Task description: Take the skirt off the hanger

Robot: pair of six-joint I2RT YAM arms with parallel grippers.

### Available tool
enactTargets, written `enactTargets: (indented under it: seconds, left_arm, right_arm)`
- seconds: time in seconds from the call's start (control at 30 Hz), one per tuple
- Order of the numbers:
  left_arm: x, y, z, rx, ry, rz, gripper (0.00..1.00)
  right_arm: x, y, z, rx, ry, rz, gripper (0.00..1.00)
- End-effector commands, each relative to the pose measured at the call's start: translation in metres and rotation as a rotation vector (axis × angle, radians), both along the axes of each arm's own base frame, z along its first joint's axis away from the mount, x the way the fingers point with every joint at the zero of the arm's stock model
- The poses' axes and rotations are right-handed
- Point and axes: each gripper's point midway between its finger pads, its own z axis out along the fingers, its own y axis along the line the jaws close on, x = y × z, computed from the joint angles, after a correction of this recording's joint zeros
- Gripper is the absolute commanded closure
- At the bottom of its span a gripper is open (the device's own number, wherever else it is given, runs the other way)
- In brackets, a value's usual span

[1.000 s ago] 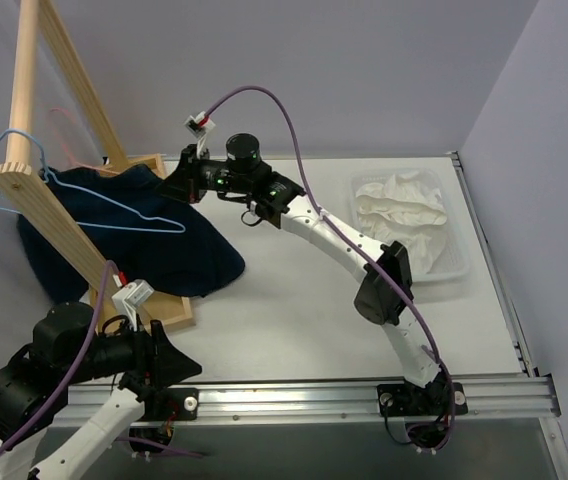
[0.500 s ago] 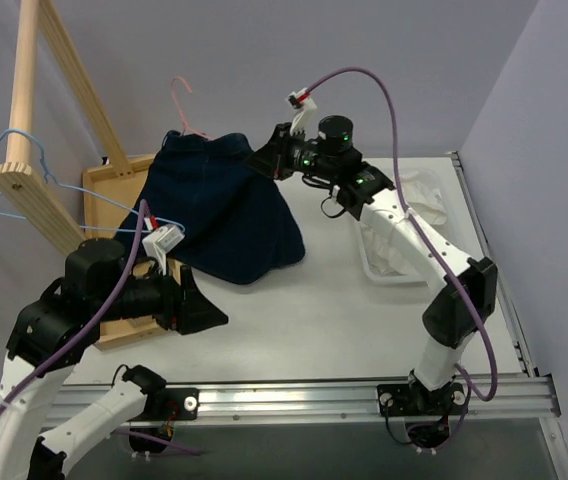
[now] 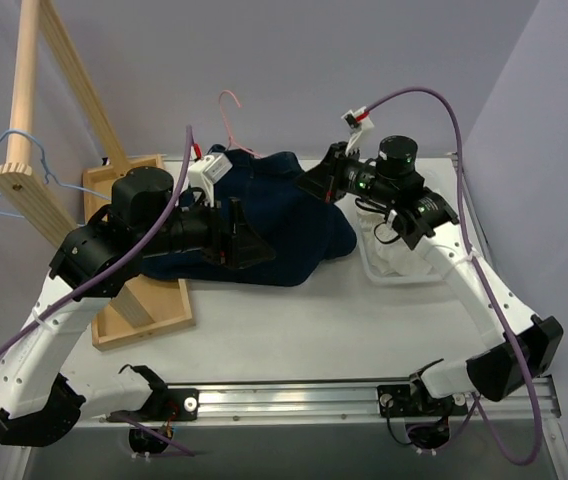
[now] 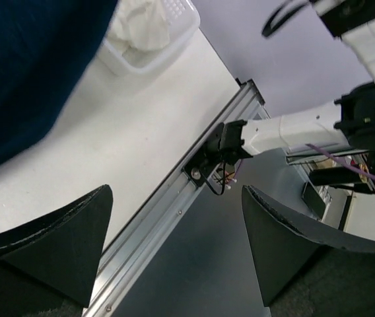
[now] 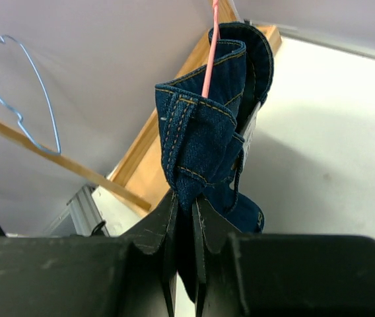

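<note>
Since 1 s ago: right pincer (image 5: 184, 198), clenched on the denim garment (image 3: 284, 235) with its pink hanger (image 3: 229, 110), has swung it from the rack (image 3: 26, 90) to mid-counter (image 3: 314, 320). Left pincer (image 4: 175, 191), released and empty, has risen beside it. The skirt (image 4: 141, 30) is still on the hanger, so the task is not yet done.

White cloth (image 4: 138, 30), matt denim skirt (image 5: 201, 139), wooden rack (image 3: 26, 100).

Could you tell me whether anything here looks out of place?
The denim garment, on its pink hanger, sags above the table, pinched in the right gripper rather than hanging. The white cloth is crumpled in the basket, and the blue hanger hangs bare on the wooden rack.
</note>
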Motion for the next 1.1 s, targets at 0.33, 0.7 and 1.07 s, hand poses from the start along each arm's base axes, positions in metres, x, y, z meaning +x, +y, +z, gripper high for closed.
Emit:
enactTargets:
  seconds: [0.33,0.7,1.07]
  left_arm:
    - [0.053,-0.017,0.035,0.006,-0.129,0.122,0.02]
    - [0.086,0.004,0.054,0.143,-0.252,0.255,0.01]
    - [0.104,0.013,0.036,0.27,-0.238,0.315,0.05]
  right_arm:
    - [-0.082,-0.046,0.031,0.036,-0.117,-0.006,1.0]
    - [-0.125,-0.065,0.028,0.065,-0.071,-0.006,1.0]
    - [-0.145,-0.076,0.048,0.095,-0.111,-0.014,1.0]
